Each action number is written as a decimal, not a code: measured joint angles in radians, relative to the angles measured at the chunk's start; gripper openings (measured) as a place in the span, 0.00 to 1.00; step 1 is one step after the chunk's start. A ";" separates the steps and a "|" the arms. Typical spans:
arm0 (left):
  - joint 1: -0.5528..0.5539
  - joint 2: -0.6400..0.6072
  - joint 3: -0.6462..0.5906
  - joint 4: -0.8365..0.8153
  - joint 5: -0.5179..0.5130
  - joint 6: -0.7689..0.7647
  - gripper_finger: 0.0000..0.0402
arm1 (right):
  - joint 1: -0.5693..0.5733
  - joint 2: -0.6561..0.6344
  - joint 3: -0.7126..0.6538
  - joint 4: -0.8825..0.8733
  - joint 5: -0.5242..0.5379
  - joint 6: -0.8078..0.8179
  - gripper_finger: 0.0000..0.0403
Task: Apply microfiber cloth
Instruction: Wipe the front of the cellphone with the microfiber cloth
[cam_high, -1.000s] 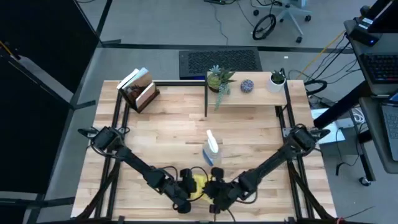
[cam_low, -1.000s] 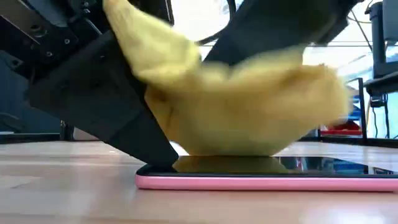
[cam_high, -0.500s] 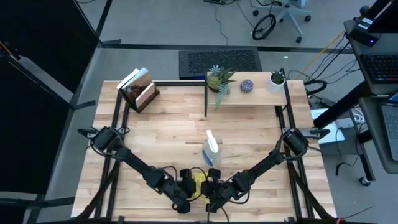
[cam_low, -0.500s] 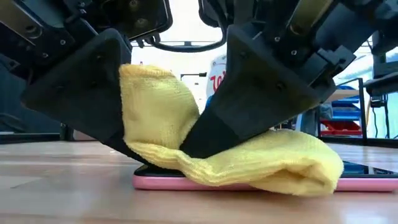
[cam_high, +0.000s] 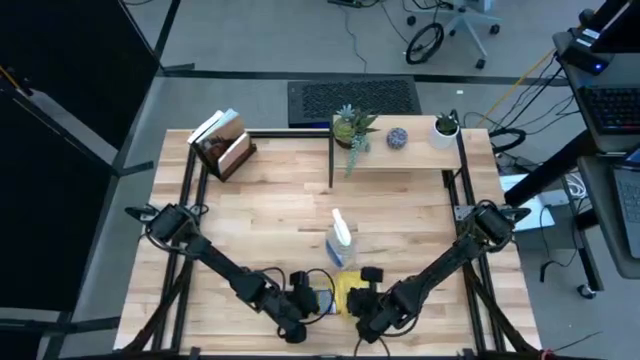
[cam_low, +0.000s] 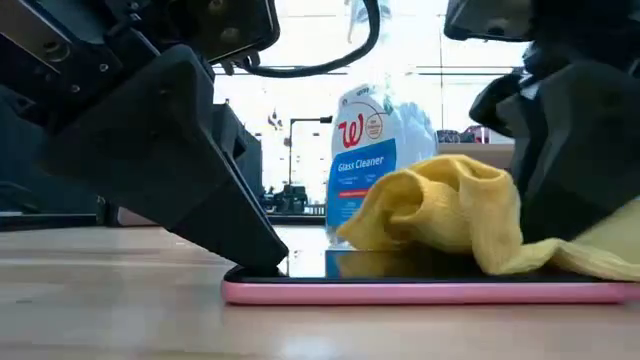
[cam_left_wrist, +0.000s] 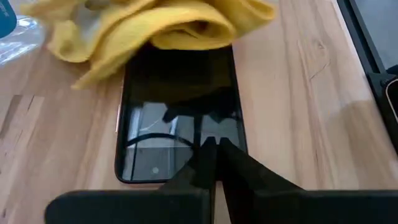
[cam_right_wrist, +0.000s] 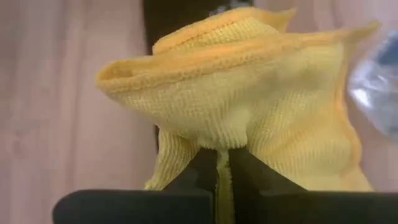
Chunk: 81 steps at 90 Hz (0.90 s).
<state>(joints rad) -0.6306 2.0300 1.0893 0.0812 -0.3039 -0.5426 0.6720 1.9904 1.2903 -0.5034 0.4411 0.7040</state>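
At the near edge of the table (cam_high: 260, 215), the left gripper (cam_left_wrist: 214, 142) presses its closed fingertips on one end of a dark phone (cam_left_wrist: 179, 112) in a pink case, holding nothing. Right of it, the microfiber cloth (cam_low: 450, 215) lies bunched over the phone's other end, hiding it. The right gripper (cam_right_wrist: 222, 158) pinches the cloth. Behind stands a glass cleaner bottle (cam_low: 370, 150), partly covered.

Bright yellow microfiber cloth (cam_low: 460, 215), black-screened phone (cam_left_wrist: 180, 112) edged in pink, clear spray bottle (cam_low: 372, 150) with blue-and-white label, pale wood table (cam_high: 270, 200)
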 joint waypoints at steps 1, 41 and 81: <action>0.000 0.000 0.000 0.000 0.000 0.000 0.01 | -0.001 -0.001 0.000 0.014 0.013 -0.002 0.00; -0.001 0.000 -0.001 0.000 0.002 0.000 0.01 | -0.097 0.144 0.006 0.539 0.039 -0.134 0.00; -0.002 0.000 0.000 0.000 0.005 -0.001 0.01 | -0.035 0.146 0.013 0.330 -0.048 -0.040 0.00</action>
<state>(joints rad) -0.6321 2.0296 1.0897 0.0811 -0.2989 -0.5438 0.6373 2.1361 1.3037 -0.1730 0.3931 0.6640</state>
